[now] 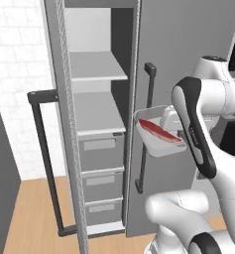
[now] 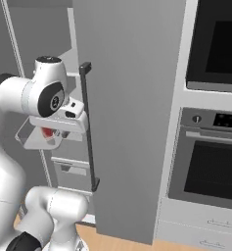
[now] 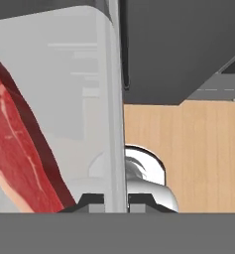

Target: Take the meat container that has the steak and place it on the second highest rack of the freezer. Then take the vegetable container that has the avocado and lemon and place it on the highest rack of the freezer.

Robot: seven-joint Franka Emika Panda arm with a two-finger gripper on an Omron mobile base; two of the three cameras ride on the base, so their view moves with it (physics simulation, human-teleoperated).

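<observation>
Steak (image 1: 160, 131) lies flat in the clear meat container (image 1: 153, 144), a thin red slab with pale streaks running nearly the tray's full length. The container hangs in the air just right of the open freezer (image 1: 96, 149), roughly level with the second highest rack (image 1: 99, 116), and it sits about level, so the meat is not likely to slide. The tray looks light, stiff and smooth-sided, probably slippery; its thin upright rim is the sensible place to hold it. In the hand view the gripper (image 3: 116, 201) is clenched on that rim, one fingertip on each side of the wall. Keeping the tray level should matter more than grip force. The highest rack (image 1: 96, 67) is bare above. No brand, label or readable writing shows on the container, the freezer or the wall ovens (image 2: 213, 112) to the right.
</observation>
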